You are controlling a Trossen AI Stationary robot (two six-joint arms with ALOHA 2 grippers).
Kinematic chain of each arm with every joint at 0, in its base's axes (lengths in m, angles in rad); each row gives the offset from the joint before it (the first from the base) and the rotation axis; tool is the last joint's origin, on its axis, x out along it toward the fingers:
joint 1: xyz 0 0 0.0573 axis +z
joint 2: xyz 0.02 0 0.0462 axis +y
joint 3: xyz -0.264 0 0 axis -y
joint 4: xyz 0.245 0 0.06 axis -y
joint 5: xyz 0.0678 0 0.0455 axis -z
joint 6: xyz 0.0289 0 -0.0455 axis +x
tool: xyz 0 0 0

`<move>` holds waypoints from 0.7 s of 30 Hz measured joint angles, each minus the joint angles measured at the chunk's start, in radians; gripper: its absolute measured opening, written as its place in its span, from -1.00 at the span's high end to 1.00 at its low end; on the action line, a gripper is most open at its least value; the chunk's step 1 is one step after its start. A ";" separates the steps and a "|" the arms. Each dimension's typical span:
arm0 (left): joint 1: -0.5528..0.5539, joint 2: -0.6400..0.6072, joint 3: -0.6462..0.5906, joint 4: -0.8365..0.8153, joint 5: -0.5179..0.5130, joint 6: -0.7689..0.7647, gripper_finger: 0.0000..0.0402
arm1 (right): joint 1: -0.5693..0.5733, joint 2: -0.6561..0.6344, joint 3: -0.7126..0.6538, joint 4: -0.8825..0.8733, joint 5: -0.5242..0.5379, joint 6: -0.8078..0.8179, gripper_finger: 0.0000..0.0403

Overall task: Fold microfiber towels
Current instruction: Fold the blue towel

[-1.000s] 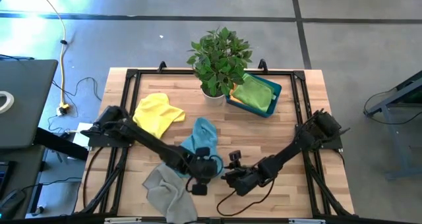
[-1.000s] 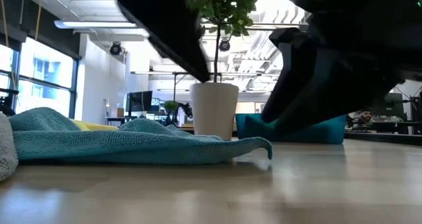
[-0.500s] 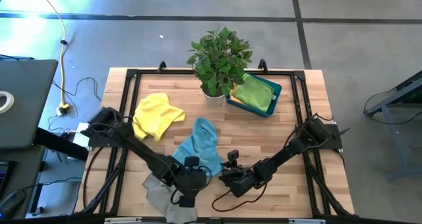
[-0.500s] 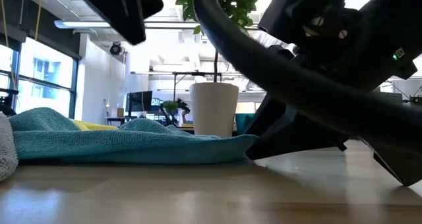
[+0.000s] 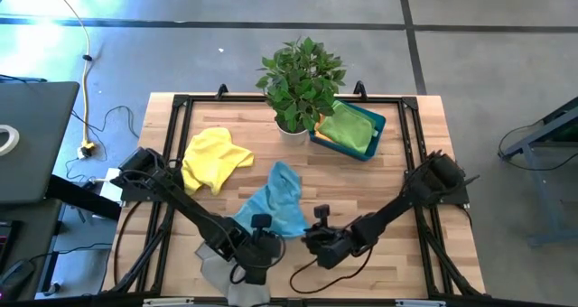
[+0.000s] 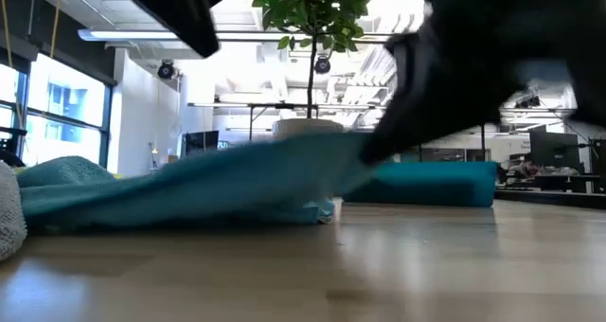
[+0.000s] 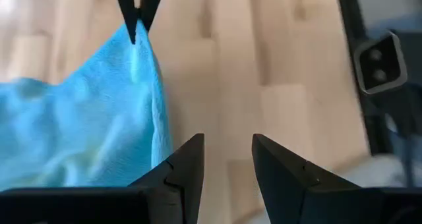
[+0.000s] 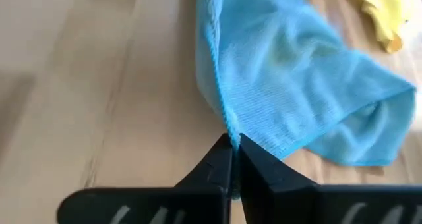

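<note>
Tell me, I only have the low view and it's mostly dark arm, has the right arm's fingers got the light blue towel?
Observer: Yes. In the right wrist view the right gripper is shut on the edge of the light blue towel.
Operator: And the left one?
Observer: The left gripper is open beside the towel's edge, holding nothing.
Operator: Anything else near it?
Observer: From above, a grey towel lies at the table's near edge, under the left arm.

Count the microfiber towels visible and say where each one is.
4, maybe more hidden: yellow microfiber towel table's left, light blue microfiber towel centre, grey microfiber towel front edge, green microfiber towel in teal plastic bin.
</note>
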 joint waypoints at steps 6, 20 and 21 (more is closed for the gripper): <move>0.022 0.000 0.000 0.016 -0.129 0.048 0.41 | -0.025 -0.064 0.100 -0.171 -0.063 0.107 0.99; 0.062 0.000 0.000 0.075 -0.296 0.140 0.41 | -0.058 -0.071 0.383 -0.516 -0.122 0.182 1.00; 0.062 0.000 0.000 0.070 -0.304 0.136 0.41 | -0.058 -0.071 0.399 -0.538 -0.122 0.182 1.00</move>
